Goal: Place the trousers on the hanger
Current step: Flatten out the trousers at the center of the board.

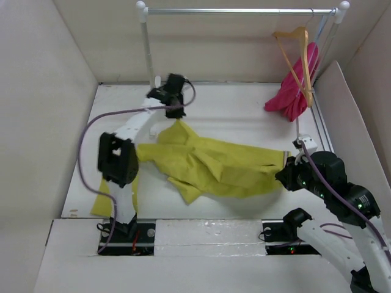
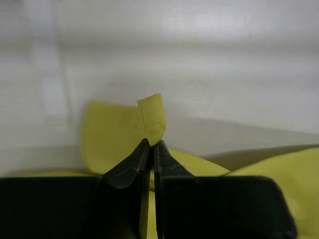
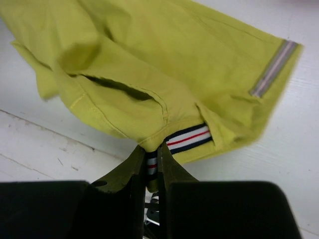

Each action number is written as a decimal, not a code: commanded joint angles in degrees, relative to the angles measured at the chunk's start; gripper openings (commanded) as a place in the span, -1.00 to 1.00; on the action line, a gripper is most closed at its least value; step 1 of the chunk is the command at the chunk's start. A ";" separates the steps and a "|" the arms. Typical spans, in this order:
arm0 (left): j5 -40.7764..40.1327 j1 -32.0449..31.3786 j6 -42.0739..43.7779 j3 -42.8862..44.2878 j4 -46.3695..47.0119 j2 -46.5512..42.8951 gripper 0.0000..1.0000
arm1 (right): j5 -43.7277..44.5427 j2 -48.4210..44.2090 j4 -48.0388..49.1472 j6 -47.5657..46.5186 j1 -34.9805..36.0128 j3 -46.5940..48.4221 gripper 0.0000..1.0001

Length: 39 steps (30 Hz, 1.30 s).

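The trousers (image 1: 214, 165) lay spread on the white table (image 1: 244, 110), crumpled through the middle. Their long axis ran roughly left to right, tilting slightly toward the near edge on the right. One end trailed off beside the left arm's base and the other reached the right arm.

The left gripper (image 1: 177, 116) was clamped shut on a small fold of yellow-green cloth at the far edge of the garment, pinching it up into a peak. In the left wrist view, the fingers (image 2: 134, 167) met tightly with the hem sticking up above them. The right gripper (image 1: 288, 171) was clenched on the right-hand end. The right wrist view showed a navy, white and red striped trim band (image 3: 187, 138) caught at its fingertips.

The hanger (image 1: 297, 58) hung by its hook from the clothes rail (image 1: 238, 10) at the far right. It sat tilted, with a magenta-pink garment (image 1: 296, 91) draped below it. It lay beyond the trousers' right end, up and away from the table, so the right arm was judged much the nearer. The cloth would probably have to travel right and up to reach it.
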 commanded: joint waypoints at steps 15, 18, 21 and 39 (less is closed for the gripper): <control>-2.37 38.58 -0.62 8.68 -1.51 -14.70 -1.00 | -12.02 3.46 -5.13 -6.90 -0.24 5.20 -1.00; -2.46 38.05 -1.16 15.79 -4.02 -6.96 -0.77 | -19.50 9.16 -13.73 -10.67 0.29 4.85 -0.94; -3.50 36.82 0.07 18.04 -6.24 -3.95 -0.39 | -25.12 9.01 -15.95 -9.73 3.62 4.40 -0.59; 7.12 -21.69 -7.31 -23.70 10.64 -24.79 0.10 | 8.97 20.42 20.76 7.76 -11.02 -6.09 -0.46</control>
